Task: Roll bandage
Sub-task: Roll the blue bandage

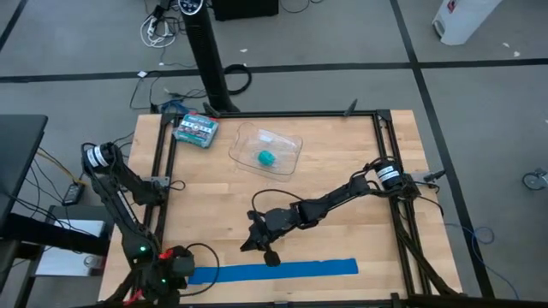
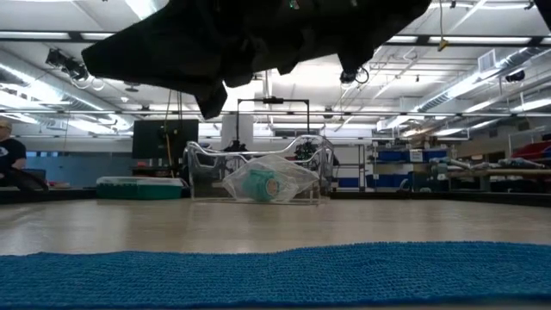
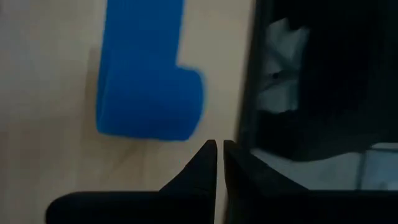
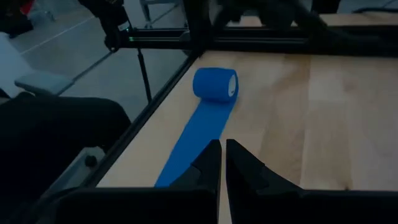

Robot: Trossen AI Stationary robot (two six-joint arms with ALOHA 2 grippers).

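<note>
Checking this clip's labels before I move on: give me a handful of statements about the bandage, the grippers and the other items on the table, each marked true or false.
1. The bandage lies mostly unrolled as a blue strip along the table's near edge. True.
2. One end of the strip is already wound into a small roll. True.
3. The right gripper is clamped on the strip. False: its fingers are nearly together with nothing between them, and it sits above the strip.
4. The teal roll lies bare on the wood. False: it sits in a clear plastic container.
5. The left gripper holds the rolled end. False: its fingers are shut on nothing, beside the roll.
6. A green-and-white box lies at the far left of the table. True.
</note>
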